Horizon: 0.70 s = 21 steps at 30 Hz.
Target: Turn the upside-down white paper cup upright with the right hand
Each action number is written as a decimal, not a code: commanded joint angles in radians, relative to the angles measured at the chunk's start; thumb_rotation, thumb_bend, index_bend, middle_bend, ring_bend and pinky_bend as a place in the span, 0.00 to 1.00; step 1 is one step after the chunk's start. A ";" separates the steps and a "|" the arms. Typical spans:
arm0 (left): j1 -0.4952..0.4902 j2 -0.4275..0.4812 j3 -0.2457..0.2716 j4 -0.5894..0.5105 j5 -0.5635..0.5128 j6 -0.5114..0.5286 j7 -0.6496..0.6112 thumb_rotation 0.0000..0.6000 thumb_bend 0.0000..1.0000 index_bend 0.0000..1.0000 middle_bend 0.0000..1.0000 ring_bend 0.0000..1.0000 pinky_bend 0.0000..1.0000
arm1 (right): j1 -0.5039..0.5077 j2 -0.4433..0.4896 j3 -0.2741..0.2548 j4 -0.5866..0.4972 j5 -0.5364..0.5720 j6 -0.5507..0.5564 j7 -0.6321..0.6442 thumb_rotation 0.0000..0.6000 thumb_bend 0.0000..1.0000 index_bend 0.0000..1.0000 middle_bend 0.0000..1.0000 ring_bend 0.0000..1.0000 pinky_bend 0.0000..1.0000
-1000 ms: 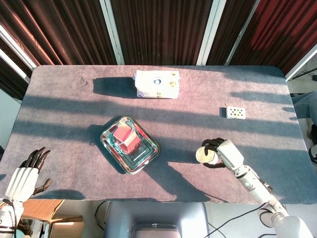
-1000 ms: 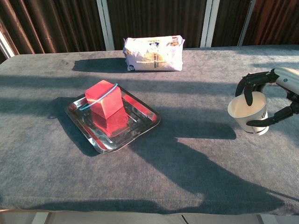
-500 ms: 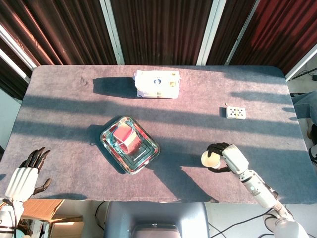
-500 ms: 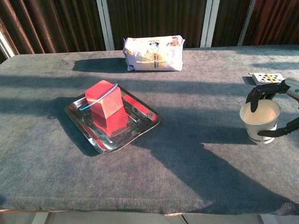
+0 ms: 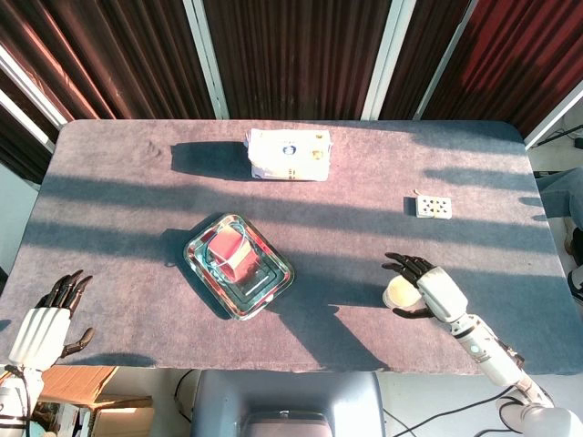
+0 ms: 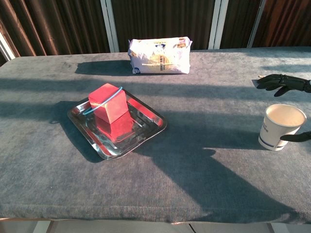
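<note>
The white paper cup [image 6: 282, 126] stands upright, mouth up, on the grey table near its right front; the head view shows its open mouth [image 5: 399, 293]. My right hand [image 5: 428, 291] lies just right of the cup with its dark fingers [image 6: 284, 82] spread beyond it and the thumb on the near side, none of them touching it. At the chest view's right edge only those fingers and the thumb tip show. My left hand [image 5: 46, 323] hangs off the table's front left corner, fingers extended and holding nothing.
A steel tray [image 6: 146, 133] with a red block [image 6: 109, 102] sits left of centre. A white packet [image 6: 159, 55] lies at the back middle. A small white dotted card [image 5: 433, 207] lies behind the cup, towards the right edge.
The right hand carried the cup rightwards and towards the front edge, set it down and let go. Its fingers have spread away from the cup. The left hand stayed still.
</note>
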 commanded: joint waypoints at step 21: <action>-0.003 -0.008 0.002 -0.001 0.001 -0.004 0.023 1.00 0.29 0.05 0.01 0.00 0.27 | -0.179 0.507 0.164 -1.095 0.430 -0.093 -0.912 1.00 0.26 0.07 0.06 0.00 0.19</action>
